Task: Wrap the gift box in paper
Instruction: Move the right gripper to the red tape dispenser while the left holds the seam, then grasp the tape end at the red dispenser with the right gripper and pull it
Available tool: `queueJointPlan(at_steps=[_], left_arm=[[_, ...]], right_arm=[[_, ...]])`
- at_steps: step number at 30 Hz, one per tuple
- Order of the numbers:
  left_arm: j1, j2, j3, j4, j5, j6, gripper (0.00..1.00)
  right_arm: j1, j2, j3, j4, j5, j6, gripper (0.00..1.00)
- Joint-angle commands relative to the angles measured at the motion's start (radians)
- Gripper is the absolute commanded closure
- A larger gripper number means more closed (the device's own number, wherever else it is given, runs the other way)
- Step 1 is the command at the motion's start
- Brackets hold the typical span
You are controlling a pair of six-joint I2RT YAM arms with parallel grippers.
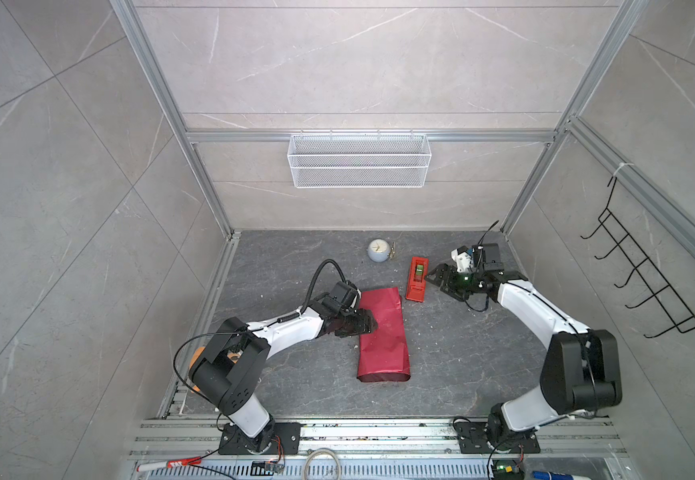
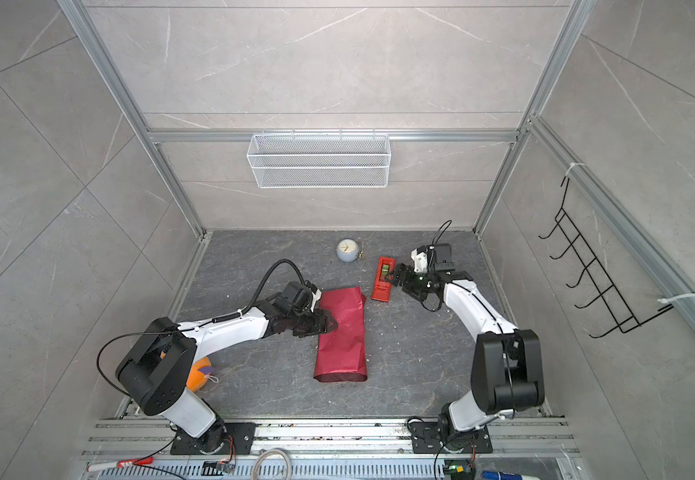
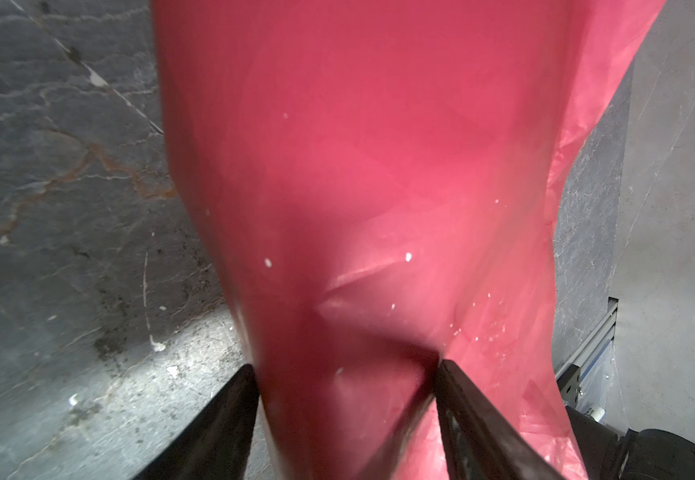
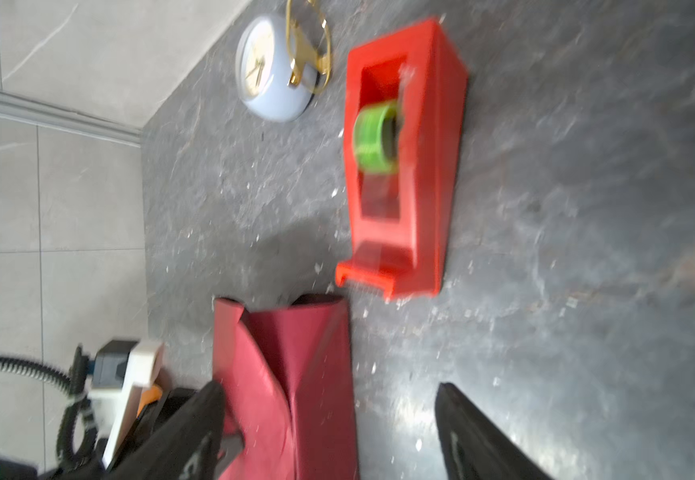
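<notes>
Across the middle of the grey tabletop (image 1: 462, 353) lies the paper (image 1: 383, 345) (image 2: 341, 349), maroon side out. It is folded over into a long, flattened tube that runs from 12 to 6 o'clock. The 6 o'clock end gapes open and dark. In the right wrist view the 12 o'clock end of the paper (image 4: 287, 374) is creased and pinched inward. The gift box shows in no view, and whether it sits inside the tube cannot be told.

The left gripper (image 1: 373, 326) (image 2: 333, 324) reaches from 9 o'clock over the tube's 9 o'clock edge, a little toward the 12 o'clock half. In the left wrist view the jaws of this gripper (image 3: 346, 368) stand apart with their tips down at the paper (image 3: 358, 166). The paper dents beside one tip, and the jaws hold it between them.

A red tape dispenser (image 1: 416, 278) (image 4: 404, 166) with a green roll stands at 1 o'clock of the tube's far corner, near it but apart. The right gripper (image 1: 431, 276) (image 4: 327, 390) hangs just at 3 o'clock of the dispenser, jaws wide, nothing between them.

A small pale-blue clock (image 1: 378, 250) sits at 12 o'clock of the tube, well apart from it.
</notes>
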Motion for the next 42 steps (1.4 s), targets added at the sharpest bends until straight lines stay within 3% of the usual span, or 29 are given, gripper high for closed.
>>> queueJointPlan(at_steps=[1, 7, 15, 42], left_arm=[[0.005, 0.039, -0.029, -0.112, -0.031, 0.018, 0.32], [0.004, 0.039, -0.028, -0.112, -0.035, 0.020, 0.31], [0.005, 0.036, -0.032, -0.107, -0.036, 0.015, 0.31], [0.004, 0.032, -0.029, -0.106, -0.046, 0.017, 0.31]], right_arm=[[0.004, 0.109, 0.080, 0.023, -0.041, 0.023, 0.24], [0.003, 0.259, 0.177, 0.016, -0.070, -0.002, 0.38], [0.001, 0.340, 0.204, 0.032, -0.114, -0.004, 0.51], [0.001, 0.416, 0.116, 0.163, -0.201, 0.065, 0.75]])
